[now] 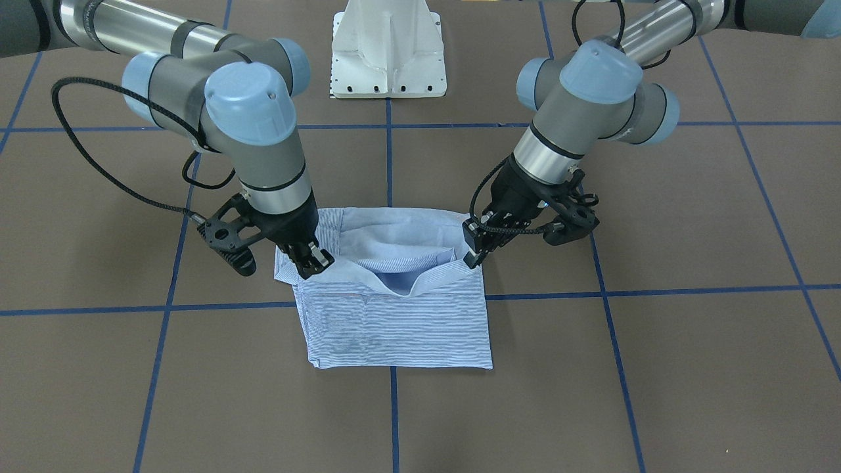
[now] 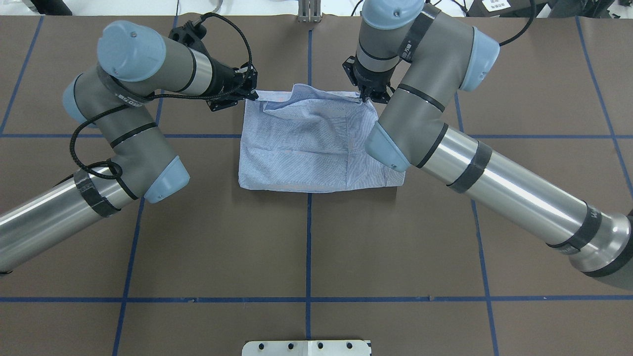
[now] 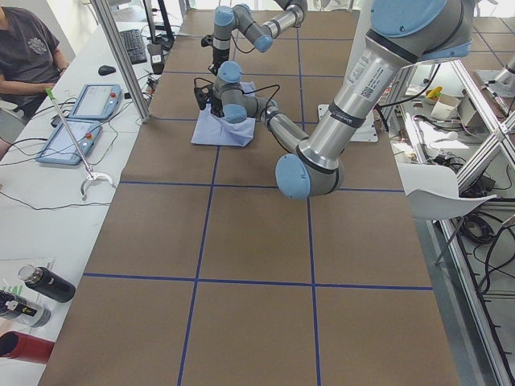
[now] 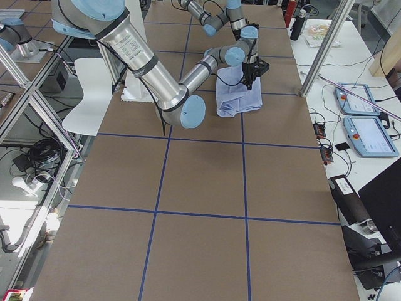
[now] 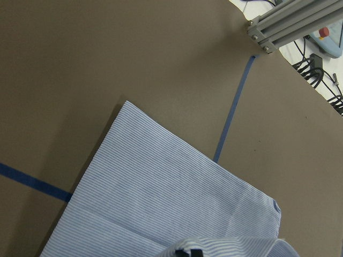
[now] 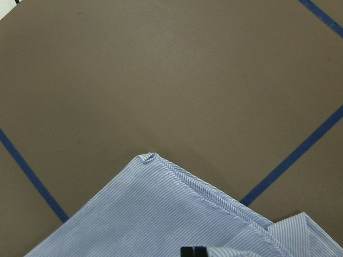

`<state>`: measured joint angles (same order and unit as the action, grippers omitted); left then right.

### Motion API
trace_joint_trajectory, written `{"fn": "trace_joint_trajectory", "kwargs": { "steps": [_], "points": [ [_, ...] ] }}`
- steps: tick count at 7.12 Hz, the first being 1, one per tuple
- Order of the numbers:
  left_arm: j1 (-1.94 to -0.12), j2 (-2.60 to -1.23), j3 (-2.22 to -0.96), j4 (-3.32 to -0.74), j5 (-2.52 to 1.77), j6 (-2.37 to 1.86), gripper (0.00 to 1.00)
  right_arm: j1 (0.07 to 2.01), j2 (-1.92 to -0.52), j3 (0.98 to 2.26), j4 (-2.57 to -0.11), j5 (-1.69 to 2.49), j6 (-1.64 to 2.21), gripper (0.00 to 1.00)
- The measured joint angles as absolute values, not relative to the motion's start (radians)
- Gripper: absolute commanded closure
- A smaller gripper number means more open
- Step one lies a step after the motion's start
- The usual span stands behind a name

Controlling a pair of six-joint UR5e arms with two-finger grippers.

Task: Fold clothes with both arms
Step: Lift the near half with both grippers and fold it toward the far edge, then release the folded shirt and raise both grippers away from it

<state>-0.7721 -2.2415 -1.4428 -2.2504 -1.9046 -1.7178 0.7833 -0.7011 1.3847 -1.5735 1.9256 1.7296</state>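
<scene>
Both the left hand [image 1: 474, 257] and right hand [image 1: 317, 261] pinch tight on corners of the folded shirt [image 1: 394, 328] on the worktop [image 1: 657, 368].

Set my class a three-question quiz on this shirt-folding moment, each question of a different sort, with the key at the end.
1. True or false: the shirt hangs fully clear of the table.
2. The left gripper is: A) shut on the shirt's edge; B) open over bare table; C) holding a bottle.
3. Short answer: how many grippers hold the shirt?
Key: 1 false, most of it lies flat on the table. 2 A. 3 two; the right gripper pinches the opposite side.
</scene>
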Motion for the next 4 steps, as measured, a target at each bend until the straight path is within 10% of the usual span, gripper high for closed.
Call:
{"fn": "trace_joint_trajectory", "kwargs": {
  "steps": [3, 4],
  "points": [
    [-0.782, -2.298, -1.294, -2.330, -1.861, -1.677, 0.98, 0.799, -0.651, 1.226, -1.495, 1.936, 1.657, 1.00],
    [-0.789, -2.315, -1.244, -2.357, -1.848, -1.660, 0.57, 0.802, -0.641, 1.184, -1.470, 1.936, 1.632, 0.02]
  ]
}}
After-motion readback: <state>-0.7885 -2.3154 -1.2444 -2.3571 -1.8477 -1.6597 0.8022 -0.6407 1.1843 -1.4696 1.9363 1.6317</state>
